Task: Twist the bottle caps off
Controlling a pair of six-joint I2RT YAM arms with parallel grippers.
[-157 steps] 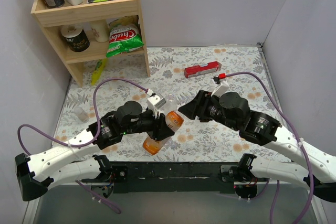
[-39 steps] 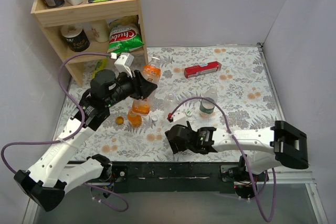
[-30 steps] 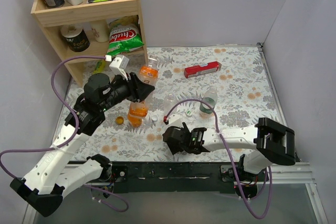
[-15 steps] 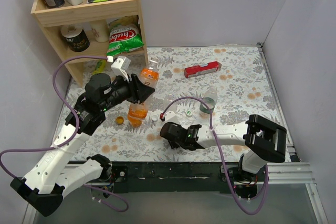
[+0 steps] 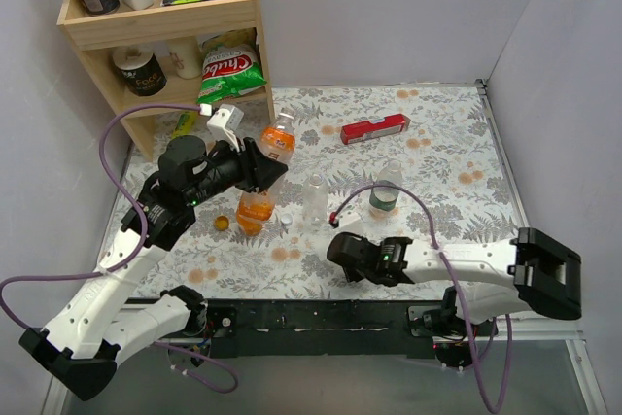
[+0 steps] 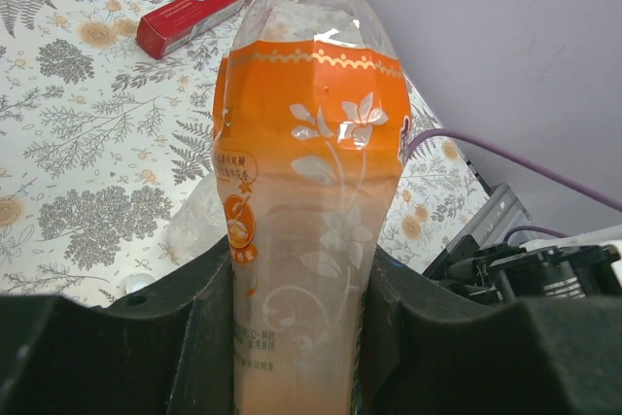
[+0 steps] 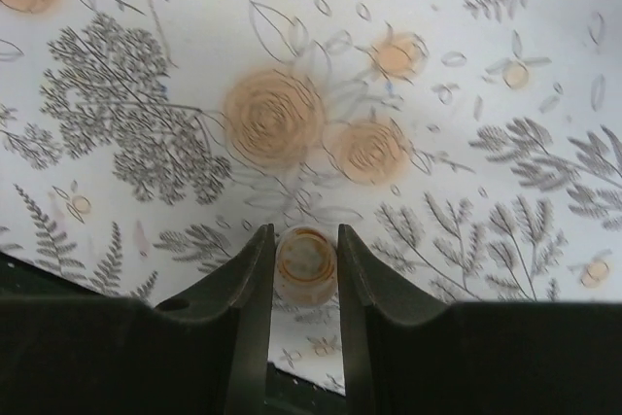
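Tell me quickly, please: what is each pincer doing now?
Left pincer: closed on the orange-labelled bottle.
Right pincer: closed on a small orange-tinted cap.

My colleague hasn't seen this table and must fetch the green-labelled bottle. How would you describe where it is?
Start at the flowered table and find the red box near its back edge. In front of the box, slightly right, stands the green-labelled bottle. Only it has a green band; the clear bottle to its left is plain.
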